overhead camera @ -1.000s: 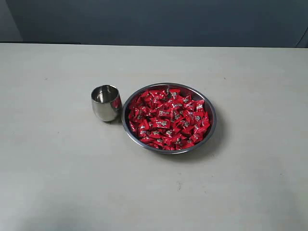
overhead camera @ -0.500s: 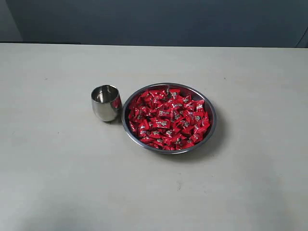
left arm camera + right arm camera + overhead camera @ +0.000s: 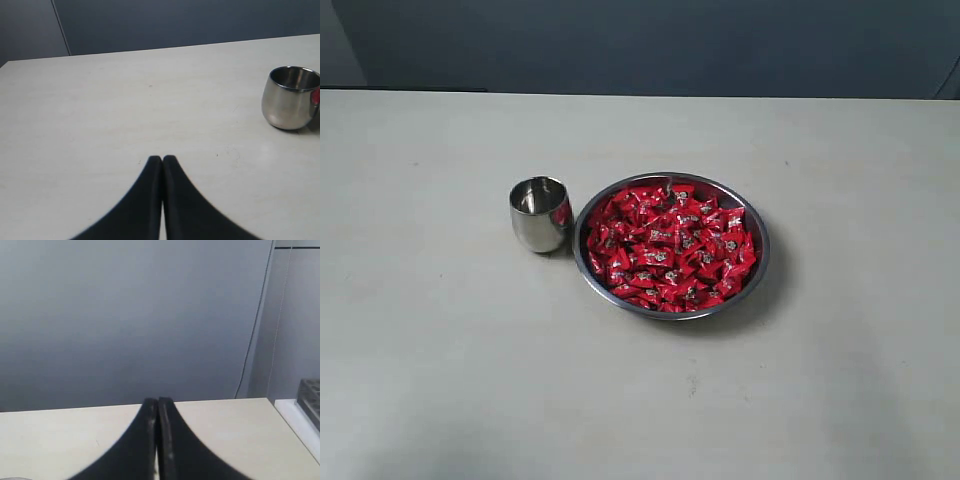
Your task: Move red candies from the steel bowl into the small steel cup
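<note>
Sitting heaped in steel bowl (image 3: 766, 262) on table (image 3: 440, 350): red candies (image 3: 670, 248). Small steel cup (image 3: 540, 213) just beside bowl rim, looks empty. Left gripper (image 3: 162, 159), right gripper (image 3: 158, 401): jaws pressed together, nothing held, away from bowl. Risks: glossy wrappers slipping from pinch; narrow cup tipping if nudged.
</note>
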### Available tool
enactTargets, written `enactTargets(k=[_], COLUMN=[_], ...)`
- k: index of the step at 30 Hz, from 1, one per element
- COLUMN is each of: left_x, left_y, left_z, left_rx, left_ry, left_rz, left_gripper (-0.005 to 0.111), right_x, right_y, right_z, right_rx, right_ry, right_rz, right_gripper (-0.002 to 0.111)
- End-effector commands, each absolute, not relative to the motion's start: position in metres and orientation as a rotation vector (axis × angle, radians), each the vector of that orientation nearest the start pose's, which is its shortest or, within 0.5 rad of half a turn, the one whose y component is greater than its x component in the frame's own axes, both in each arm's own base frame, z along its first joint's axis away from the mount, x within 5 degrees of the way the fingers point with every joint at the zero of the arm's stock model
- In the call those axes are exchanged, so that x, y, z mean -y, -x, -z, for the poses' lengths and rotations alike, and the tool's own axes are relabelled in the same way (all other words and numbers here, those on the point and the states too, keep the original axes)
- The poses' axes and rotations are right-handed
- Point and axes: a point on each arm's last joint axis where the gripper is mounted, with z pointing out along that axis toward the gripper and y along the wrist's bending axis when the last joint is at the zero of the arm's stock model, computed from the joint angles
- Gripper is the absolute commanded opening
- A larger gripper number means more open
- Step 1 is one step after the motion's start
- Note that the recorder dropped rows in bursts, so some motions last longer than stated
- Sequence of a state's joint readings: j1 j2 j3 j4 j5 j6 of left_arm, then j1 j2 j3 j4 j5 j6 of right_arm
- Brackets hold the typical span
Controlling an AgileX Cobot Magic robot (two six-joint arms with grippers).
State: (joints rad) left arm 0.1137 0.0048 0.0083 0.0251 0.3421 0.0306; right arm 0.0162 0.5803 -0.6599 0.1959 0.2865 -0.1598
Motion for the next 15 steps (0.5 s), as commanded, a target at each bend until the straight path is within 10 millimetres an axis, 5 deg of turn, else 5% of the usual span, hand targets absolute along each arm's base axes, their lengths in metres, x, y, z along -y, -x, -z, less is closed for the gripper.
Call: enactTargets(k=[1, 10, 15], left_x=[-0.007, -0.007, -0.007], left_y=[-0.053, -0.053, -0.053], left_z=[-0.183, -0.183, -0.183], left_rx=[-1.822, -1.822, -1.822], left_ry=[0.055, 0.055, 0.055], left_rz=[-0.124, -0.124, -0.124], left_gripper=[0.000, 0.000, 0.000], right_x=[-0.007, -0.010, -0.017], right_y=[-0.119, -0.122, -0.160], right_z=[-0.365, -0.363, -0.358], right_rx=[-1.672, -1.701, -1.944], right_ry=[0.011, -0.033, 0.051], right_rz=[-0.098, -0.179, -0.198], right_gripper=[-0.001, -0.001, -0.001])
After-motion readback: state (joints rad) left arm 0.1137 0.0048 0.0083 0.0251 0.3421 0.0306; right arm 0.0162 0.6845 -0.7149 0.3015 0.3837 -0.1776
